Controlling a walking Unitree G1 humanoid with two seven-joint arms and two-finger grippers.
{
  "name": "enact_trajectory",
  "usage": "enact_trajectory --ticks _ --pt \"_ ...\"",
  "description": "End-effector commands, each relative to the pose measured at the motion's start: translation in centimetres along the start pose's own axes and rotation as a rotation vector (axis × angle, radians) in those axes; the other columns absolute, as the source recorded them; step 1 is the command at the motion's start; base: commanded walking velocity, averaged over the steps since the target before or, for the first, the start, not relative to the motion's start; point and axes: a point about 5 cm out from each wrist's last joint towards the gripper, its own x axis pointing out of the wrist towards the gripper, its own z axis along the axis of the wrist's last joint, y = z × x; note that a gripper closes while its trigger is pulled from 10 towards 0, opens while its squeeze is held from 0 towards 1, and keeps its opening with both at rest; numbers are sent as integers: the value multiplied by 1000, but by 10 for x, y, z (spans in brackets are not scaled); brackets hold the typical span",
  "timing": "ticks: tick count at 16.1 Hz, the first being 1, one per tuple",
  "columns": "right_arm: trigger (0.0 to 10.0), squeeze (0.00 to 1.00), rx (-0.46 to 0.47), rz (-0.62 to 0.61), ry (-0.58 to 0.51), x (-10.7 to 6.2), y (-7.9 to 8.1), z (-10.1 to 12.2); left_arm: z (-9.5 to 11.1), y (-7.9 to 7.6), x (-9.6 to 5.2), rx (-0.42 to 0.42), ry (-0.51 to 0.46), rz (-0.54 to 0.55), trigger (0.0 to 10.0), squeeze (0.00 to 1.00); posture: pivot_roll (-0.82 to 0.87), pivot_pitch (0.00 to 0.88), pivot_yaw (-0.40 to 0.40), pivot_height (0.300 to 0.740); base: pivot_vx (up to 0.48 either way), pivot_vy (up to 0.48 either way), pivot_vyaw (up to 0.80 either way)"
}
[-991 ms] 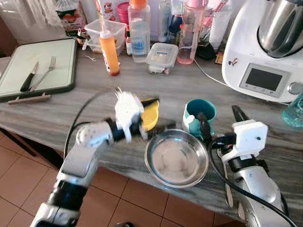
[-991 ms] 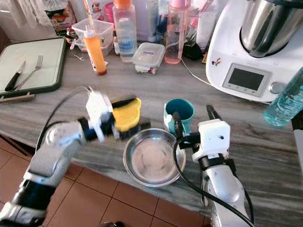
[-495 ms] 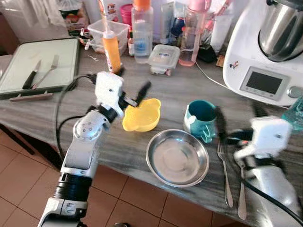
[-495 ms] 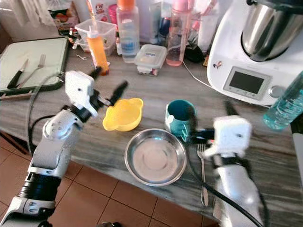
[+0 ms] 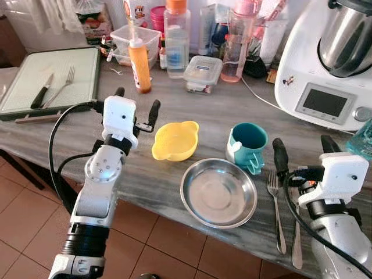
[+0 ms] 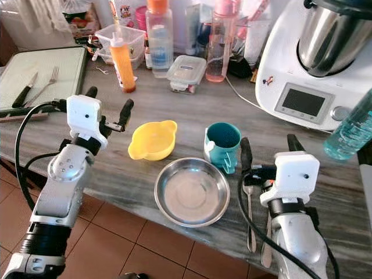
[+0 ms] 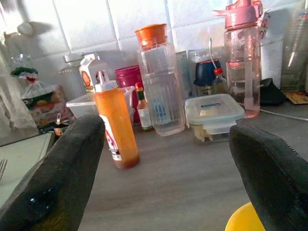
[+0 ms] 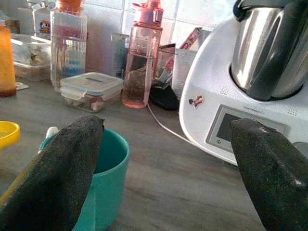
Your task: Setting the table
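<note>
A shiny metal bowl (image 5: 218, 193) sits on the gray counter (image 5: 192, 110) near its front edge. Just beside it, toward the robot's left, is a small yellow bowl (image 5: 175, 140) with two little handles. Behind the metal bowl stands a teal cup (image 5: 247, 146), upright and close to it. To the right of the metal bowl lie a fork (image 5: 275, 210) and a spoon (image 5: 297, 241), side by side and pointing away from the robot. The left gripper (image 5: 136, 107) is up over the counter, just to the left of the yellow bowl and not touching it. Its two black fingers are spread wide and hold nothing. The right gripper (image 5: 302, 154) is well above the fork and spoon, beside the teal cup. Its fingers are spread wide too, and they are empty. Far off on the left lies a green board (image 5: 23, 81) with a knife (image 5: 39, 96) and another fork (image 5: 60, 85) on it. At the back of the counter stand an orange squeeze bottle (image 5: 139, 64), a clear jug with an orange lid (image 5: 176, 38), a pink bottle (image 5: 238, 40) and a small box with a lid (image 5: 202, 72). On the right is a big white kitchen machine (image 5: 328, 58) with a metal pot on top.
</note>
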Motion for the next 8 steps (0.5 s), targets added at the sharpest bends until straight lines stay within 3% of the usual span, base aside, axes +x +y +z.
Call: enact_trajectory --ticks 1,8 --pt "10000 0 -7 13 -3 -2 1 3 5 -2 -1 28 -25 -12 10000 0 105 79 -13 740 0 0 -456" --pt "10000 0 -14 1 -9 -2 -1 6 -6 -9 -9 -13 22 -20 10000 0 100 80 -9 740 0 0 0"
